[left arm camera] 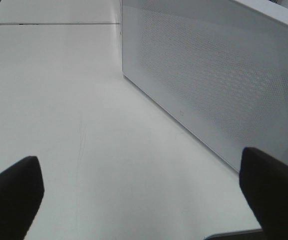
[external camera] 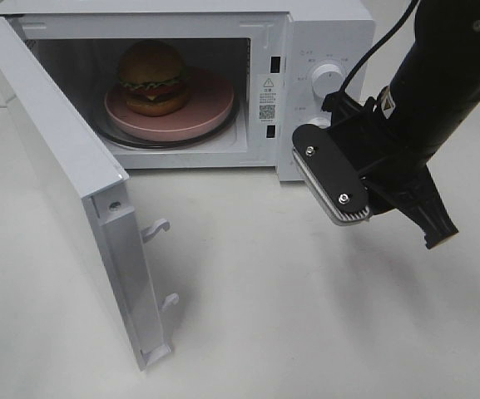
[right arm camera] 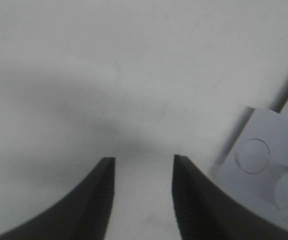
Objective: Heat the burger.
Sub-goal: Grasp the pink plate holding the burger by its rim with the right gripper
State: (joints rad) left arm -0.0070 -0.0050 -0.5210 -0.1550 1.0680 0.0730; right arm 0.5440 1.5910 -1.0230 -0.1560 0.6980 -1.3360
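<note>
Burger (external camera: pixel 151 76): on pink plate (external camera: pixel 210 112) inside open microwave (external camera: pixel 327 50), upper left of frame. Door (external camera: pixel 65 191) swings lower left. Right gripper (external camera: pixel 389 218), partly parted, empty, right of centre; left gripper (left arm camera: pixel 144 200) wide, empty, nearer the door.

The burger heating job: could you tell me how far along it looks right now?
Done: the burger sits on the pink plate inside the microwave. In hand: nothing; the right gripper hangs empty with a gap between its jaws in front of the control panel, and the left gripper is open and empty. Left: the door is open and needs shutting, then the dial turning.
</note>
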